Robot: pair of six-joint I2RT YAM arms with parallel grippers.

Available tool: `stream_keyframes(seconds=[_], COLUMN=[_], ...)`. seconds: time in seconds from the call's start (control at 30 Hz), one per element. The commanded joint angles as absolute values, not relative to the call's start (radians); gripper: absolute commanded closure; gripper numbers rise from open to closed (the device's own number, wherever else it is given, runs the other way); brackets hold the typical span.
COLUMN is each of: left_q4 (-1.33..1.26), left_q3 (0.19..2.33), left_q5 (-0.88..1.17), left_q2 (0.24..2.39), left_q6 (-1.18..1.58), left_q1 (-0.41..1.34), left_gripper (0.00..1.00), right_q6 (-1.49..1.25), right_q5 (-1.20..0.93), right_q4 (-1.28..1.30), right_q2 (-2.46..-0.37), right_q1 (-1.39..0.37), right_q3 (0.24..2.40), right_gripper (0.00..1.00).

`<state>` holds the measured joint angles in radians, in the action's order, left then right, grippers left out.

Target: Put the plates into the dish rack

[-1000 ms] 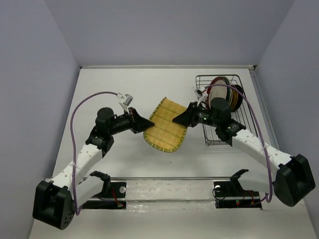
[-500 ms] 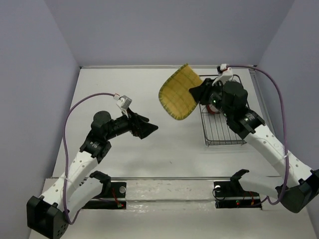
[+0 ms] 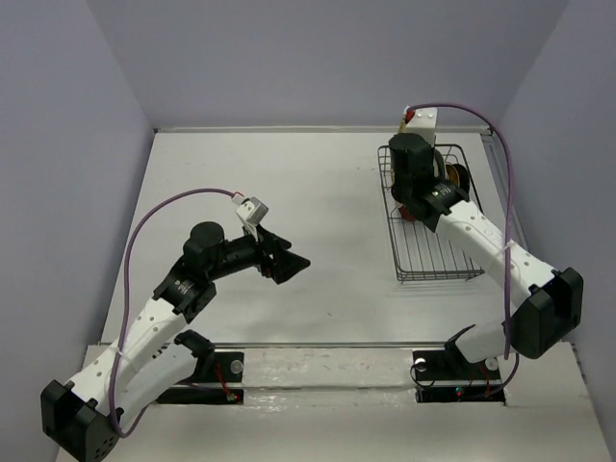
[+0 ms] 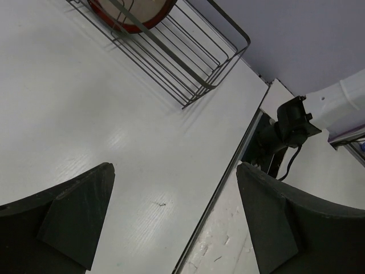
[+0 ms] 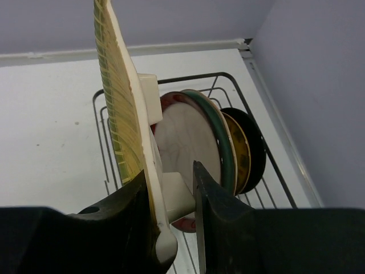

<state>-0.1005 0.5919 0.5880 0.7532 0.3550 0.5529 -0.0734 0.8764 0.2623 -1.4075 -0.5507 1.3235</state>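
My right gripper (image 5: pixel 171 182) is shut on the yellow ribbed plate (image 5: pixel 122 114), pinching its rim and white foot. It holds the plate upright and edge-on over the black wire dish rack (image 5: pixel 228 77). Behind it in the rack stand a red-brown-rimmed beige plate (image 5: pixel 185 142), a teal-rimmed one (image 5: pixel 219 137), an ochre one (image 5: pixel 242 148) and a black one (image 5: pixel 256 142). In the top view the right arm covers the far end of the rack (image 3: pixel 433 260) and hides the yellow plate. My left gripper (image 3: pixel 289 262) is open and holds nothing, high over the table left of the rack.
A metal rail (image 3: pixel 327 345) with two black brackets runs along the near edge. The rack sits close to the right wall (image 3: pixel 558 144). The left wrist view shows the rack's near end (image 4: pixel 194 57) with the red-rimmed plate (image 4: pixel 142 11) in it.
The left gripper let go of the yellow plate and opened wide. The right gripper lifted the plate from mid-table and carried it over the rack, turning it upright.
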Motion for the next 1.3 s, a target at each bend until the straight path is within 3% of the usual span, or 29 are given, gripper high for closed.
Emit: stream_keyframes(seconds=[0.0,0.57,1.27], left_q4=[-0.100,-0.098,-0.100], left_q3=[0.652,0.649,0.647], left_q5=[0.566,0.557,0.554], left_q2=[0.726,0.733,0.741], left_q6=[0.324,0.325,0.330], left_q1=[0.571,0.575,0.574], left_gripper=[0.01,0.01,0.01], right_q6=[-0.011,-0.092,-0.123], right_q5=[1.051,0.829,0.796], right_q4=[0.134,0.095,0.012], right_q2=[-1.382,-1.450,-1.537], right_q1=[-0.540,-0.403,-0.403], right_q3=[1.350,1.258,1.164], right_gripper=[0.93,0.93,0.93])
